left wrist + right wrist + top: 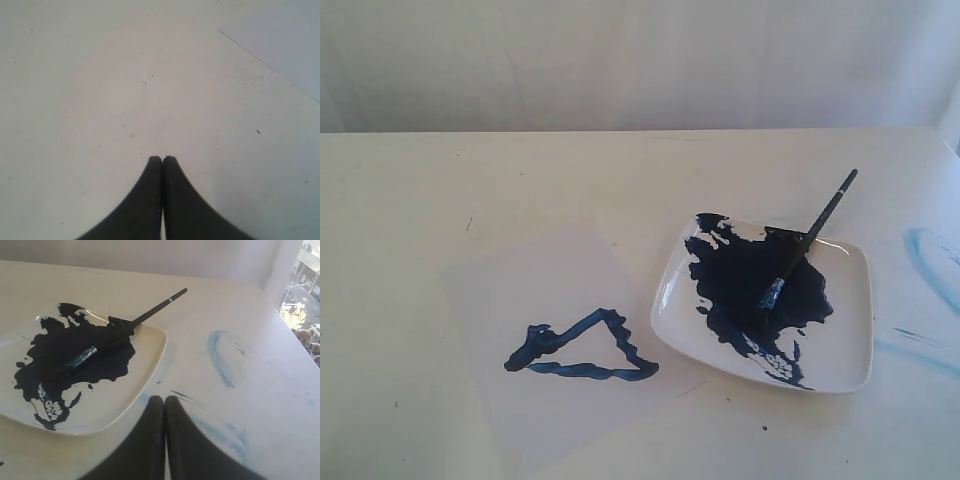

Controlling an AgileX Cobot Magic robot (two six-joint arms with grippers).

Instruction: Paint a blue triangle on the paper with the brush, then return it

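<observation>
Brush [807,250] lies on the plate [860,300] near the table's [420,200] right edge, tip in paint [750,280], handle slanting over the far rim, just ahead of the nearer right gripper [164,399], its fingers pinched together and empty like those of the left gripper [162,158]; blue triangle [590,372] done on paper [540,280].

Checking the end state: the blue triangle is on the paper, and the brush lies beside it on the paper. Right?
No: the exterior view shows the brush lying on the plate, tip in the paint. The blue triangle is on the paper.
</observation>
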